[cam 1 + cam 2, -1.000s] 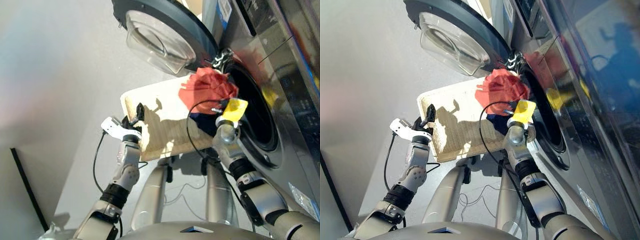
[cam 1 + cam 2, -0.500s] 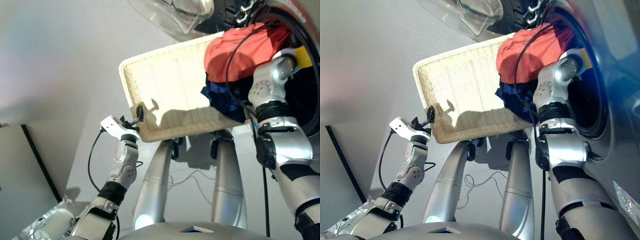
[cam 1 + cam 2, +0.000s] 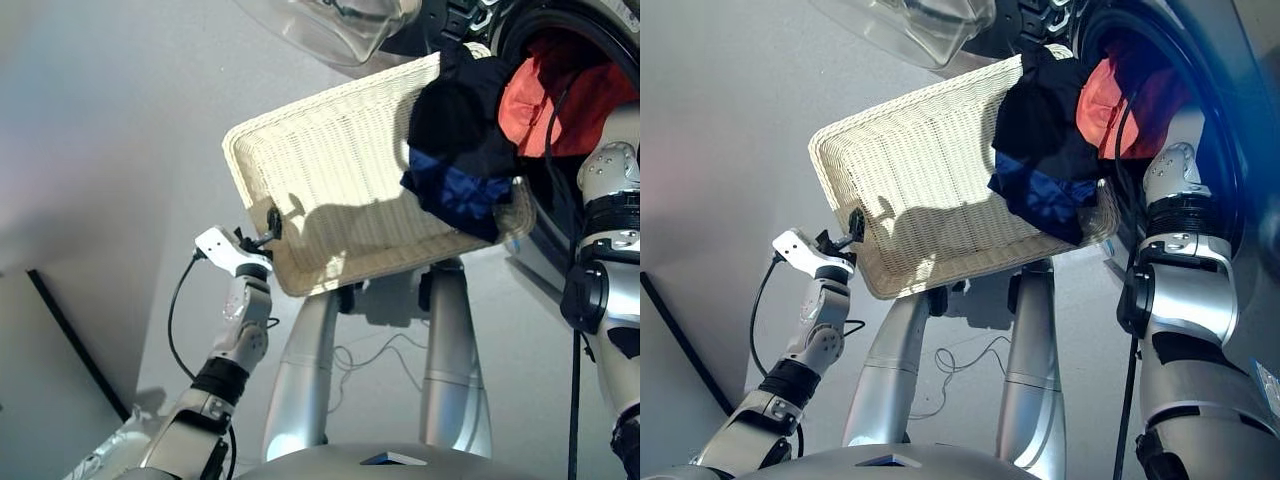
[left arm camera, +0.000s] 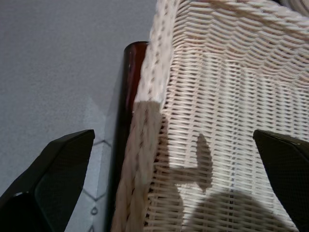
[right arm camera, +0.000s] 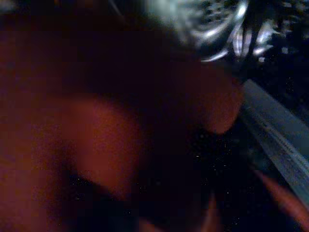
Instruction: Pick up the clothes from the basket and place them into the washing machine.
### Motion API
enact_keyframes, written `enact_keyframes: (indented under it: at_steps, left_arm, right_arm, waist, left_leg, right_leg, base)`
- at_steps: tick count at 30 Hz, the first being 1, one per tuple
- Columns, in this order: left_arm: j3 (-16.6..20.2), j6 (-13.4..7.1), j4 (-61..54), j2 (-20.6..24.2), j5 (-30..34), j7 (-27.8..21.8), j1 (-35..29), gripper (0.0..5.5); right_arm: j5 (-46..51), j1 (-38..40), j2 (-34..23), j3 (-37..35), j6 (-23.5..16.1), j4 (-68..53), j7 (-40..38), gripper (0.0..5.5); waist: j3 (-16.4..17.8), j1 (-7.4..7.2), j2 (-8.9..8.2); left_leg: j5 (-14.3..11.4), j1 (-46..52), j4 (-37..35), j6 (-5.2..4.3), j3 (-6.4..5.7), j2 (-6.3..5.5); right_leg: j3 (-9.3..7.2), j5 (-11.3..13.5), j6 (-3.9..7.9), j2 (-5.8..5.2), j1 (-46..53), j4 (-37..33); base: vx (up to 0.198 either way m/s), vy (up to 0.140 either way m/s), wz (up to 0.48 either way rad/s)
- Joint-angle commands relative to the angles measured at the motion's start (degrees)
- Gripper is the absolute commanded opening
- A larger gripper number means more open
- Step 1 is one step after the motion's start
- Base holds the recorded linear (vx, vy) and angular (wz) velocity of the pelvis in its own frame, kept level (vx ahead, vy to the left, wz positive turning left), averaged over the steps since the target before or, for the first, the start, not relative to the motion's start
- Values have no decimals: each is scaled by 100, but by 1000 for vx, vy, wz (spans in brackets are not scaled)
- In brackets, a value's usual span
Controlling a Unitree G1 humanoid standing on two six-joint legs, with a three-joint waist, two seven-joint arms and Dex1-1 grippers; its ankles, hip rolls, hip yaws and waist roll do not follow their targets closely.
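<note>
The cream woven basket [image 3: 330, 170] sits in front of the washing machine's drum mouth [image 3: 500, 25]. A black garment [image 3: 460, 110] lies over a navy one [image 3: 455, 190] at the basket's end nearest the drum. The coral-red garment [image 3: 550, 95] hangs bunched inside the drum at the end of my right arm [image 3: 610, 190]. The right gripper is shut on it, and red cloth [image 5: 96, 125] fills the right wrist view and hides the fingers. My left gripper [image 3: 272, 220] is open at the basket's near rim [image 4: 149, 96], one finger [image 4: 58, 164] on each side.
The round glass door [image 3: 330, 25] stands open above the basket's far end. A dark wooden bar [image 4: 126, 106] runs under the basket's rim. Loose cables [image 3: 360, 360] lie on the grey floor below, and a dark panel edge [image 3: 70, 340] crosses the left.
My right arm has pushed the coral-red garment off the pile and deeper into the drum, uncovering the black garment. The left gripper stays at the basket's rim. The camera has shifted.
</note>
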Motion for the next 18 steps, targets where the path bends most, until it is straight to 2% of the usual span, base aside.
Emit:
enact_keyframes:
  at_steps: [1, 5, 10, 16, 18]
  left_arm:
    - [190, -297, 66, 228, 121, -66, 84, 550]
    - [214, -206, 72, 205, 60, -230, 96, 550]
    - [342, -152, 156, 193, 34, -443, 152, 550]
    - [515, -167, 333, 165, 55, -564, 146, 550]
    - [533, -147, 350, 176, 113, -579, 96, 550]
  right_arm:
    - [363, 226, -122, 845, 381, 195, 1125, 550]
    - [929, 617, 402, 1364, 554, 209, 2230, 550]
    - [927, 1472, 862, 1937, 795, -85, 3200, 550]
    - [196, 1924, 1149, 2795, 1104, -188, 3933, 550]
    - [-442, 1877, 1094, 3242, 1308, -183, 4056, 550]
  waist:
    - [-352, 24, -6]
    - [-299, -4, -91]
    - [-280, -42, -224]
    - [-287, 3, -351]
    - [-277, 13, -387]
  left_leg:
    - [80, 186, -540, 31, -128, -53]
    - [210, 278, -798, -4, -113, -33]
    - [371, 441, -1098, -46, -146, -44]
    - [536, 614, -1377, -65, -239, -92]
    - [584, 645, -1443, -74, -265, -106]
  right_leg:
    - [-497, -448, -383, 269, 344, -118]
    - [-534, -310, -369, 239, 514, -425]
    - [-618, -209, -347, 197, 782, -774]
    - [-742, -129, -312, 143, 1028, -1021]
    - [-767, -119, -306, 134, 1074, -1052]
  base:
    - [0, 0, 0]
    - [0, 0, 0]
    - [0, 0, 0]
    - [4, -9, 20]
    - [11, -25, 73]
